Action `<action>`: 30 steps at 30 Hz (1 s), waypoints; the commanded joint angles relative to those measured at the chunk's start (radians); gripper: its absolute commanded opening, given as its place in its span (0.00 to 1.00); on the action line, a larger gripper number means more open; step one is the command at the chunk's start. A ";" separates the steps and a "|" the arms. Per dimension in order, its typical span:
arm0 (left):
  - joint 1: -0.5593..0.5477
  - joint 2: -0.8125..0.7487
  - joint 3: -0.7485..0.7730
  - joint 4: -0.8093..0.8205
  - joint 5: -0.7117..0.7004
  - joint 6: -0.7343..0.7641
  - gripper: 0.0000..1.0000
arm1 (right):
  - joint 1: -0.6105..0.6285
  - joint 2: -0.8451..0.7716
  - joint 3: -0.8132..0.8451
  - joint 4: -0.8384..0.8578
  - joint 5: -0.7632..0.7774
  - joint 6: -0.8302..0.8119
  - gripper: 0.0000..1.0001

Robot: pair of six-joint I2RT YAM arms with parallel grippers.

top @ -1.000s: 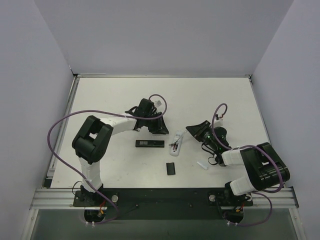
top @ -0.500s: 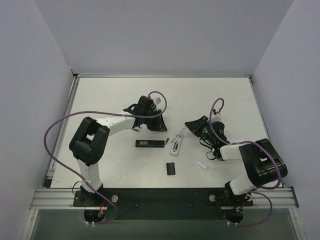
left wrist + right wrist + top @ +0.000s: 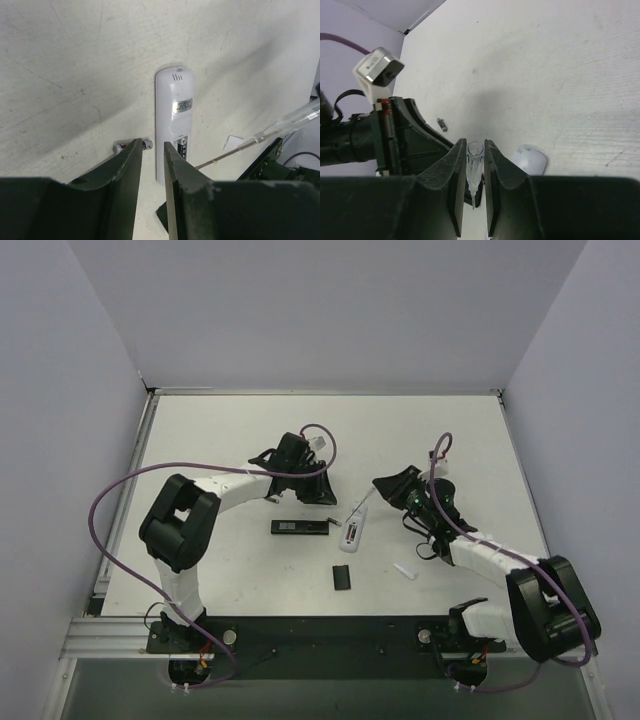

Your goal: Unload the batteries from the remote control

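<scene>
Outward my right arm has stretched, right jaws clamped on the clear stick, left jaws slightly apart and empty; two batteries lie on the worktop, so I lift the stick up away from the white remote.

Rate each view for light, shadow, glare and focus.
Top external: even, soft light, only faint shadows, white remote small but crisp. Left wrist: remote sharp with glare on its label, left gripper dark and blurred up close. Right wrist: right gripper dark and soft, the clear stick it holds slightly blurred, the battery beyond in focus.
</scene>
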State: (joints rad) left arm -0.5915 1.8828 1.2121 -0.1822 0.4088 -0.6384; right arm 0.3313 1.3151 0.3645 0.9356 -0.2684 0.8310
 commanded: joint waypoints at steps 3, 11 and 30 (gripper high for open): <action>-0.042 -0.001 0.006 0.030 0.048 0.013 0.34 | 0.106 -0.234 0.062 -0.316 0.201 -0.176 0.00; -0.086 0.030 -0.014 0.043 0.027 0.008 0.23 | 0.190 -0.375 0.071 -0.460 0.373 -0.222 0.00; -0.180 0.025 -0.060 -0.060 -0.096 0.062 0.00 | 0.192 -0.441 0.034 -0.483 0.393 -0.262 0.00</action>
State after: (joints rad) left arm -0.7528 1.9354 1.1625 -0.2214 0.3523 -0.5949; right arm 0.5182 0.8982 0.4004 0.4290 0.1017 0.5941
